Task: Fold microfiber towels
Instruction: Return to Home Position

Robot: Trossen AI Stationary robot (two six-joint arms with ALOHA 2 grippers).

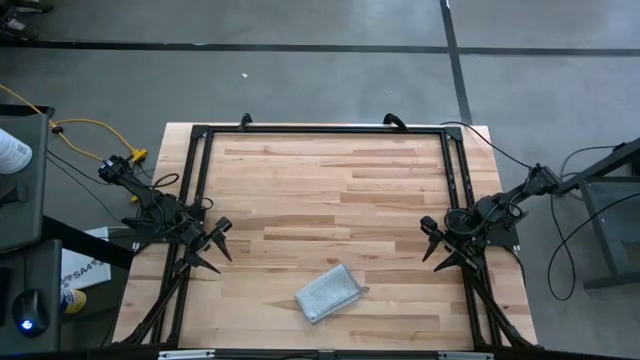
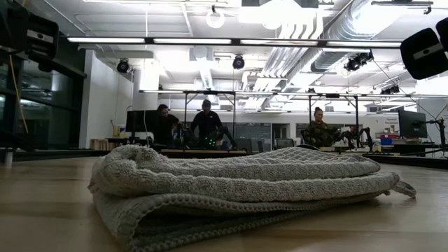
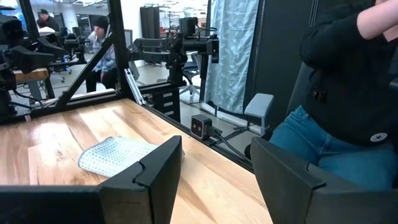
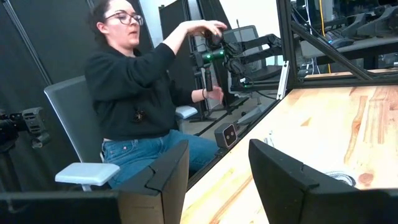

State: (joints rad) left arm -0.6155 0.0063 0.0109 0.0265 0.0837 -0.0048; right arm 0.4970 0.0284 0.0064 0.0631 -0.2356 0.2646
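Observation:
The light grey-blue microfiber towel [image 1: 328, 293] lies folded in several layers flat on the wooden table near its near edge, a little askew. It fills the low view [image 2: 245, 189] and shows in the left wrist view [image 3: 115, 155]. My left gripper [image 1: 218, 245] waits open at the table's left side, apart from the towel. My right gripper [image 1: 435, 245] waits open at the table's right side, also apart from it. Both are empty.
A black metal frame [image 1: 320, 130] runs round the table's far, left and right edges. A person sits in a chair [image 4: 137, 93] beyond the table's near edge. A small black camera [image 3: 201, 126] stands at that edge. The tabletop's far half [image 1: 330, 180] is bare wood.

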